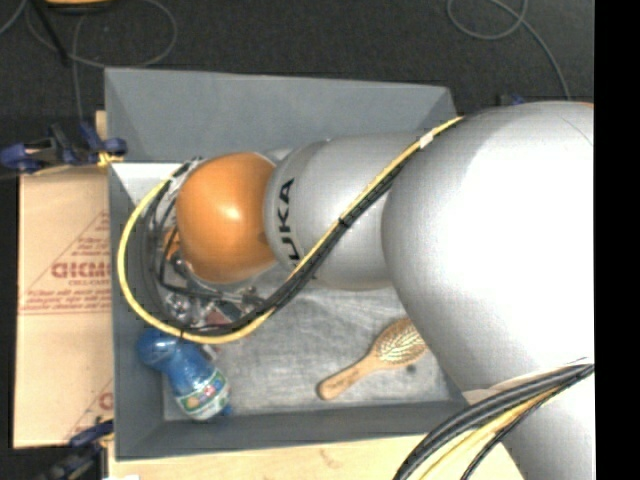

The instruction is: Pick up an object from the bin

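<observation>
— What's closest to the lens?
— The arm (pixel 500 248); I read "UKA" beside its orange cover (pixel 225 213).
— And the gripper?
— The gripper (pixel 195 303) is low at the left of the bin (pixel 280 103), just above a blue bottle (pixel 190 373). Open or closed, I cannot tell. A wooden hairbrush (pixel 375 363) lies further right.

wooden hairbrush (pixel 372 366): lying by bin (pixel 280 108) near wall | blue bottle (pixel 188 373): lying, near-left corner

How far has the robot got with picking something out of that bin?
Done: the arm is down inside the bin, at its left, orange wrist cover near a blue bottle. In hand: nothing visibly lifted; the bottle and a wooden hairbrush lie on the floor. Left: gripping one thing and raising it out.
</observation>
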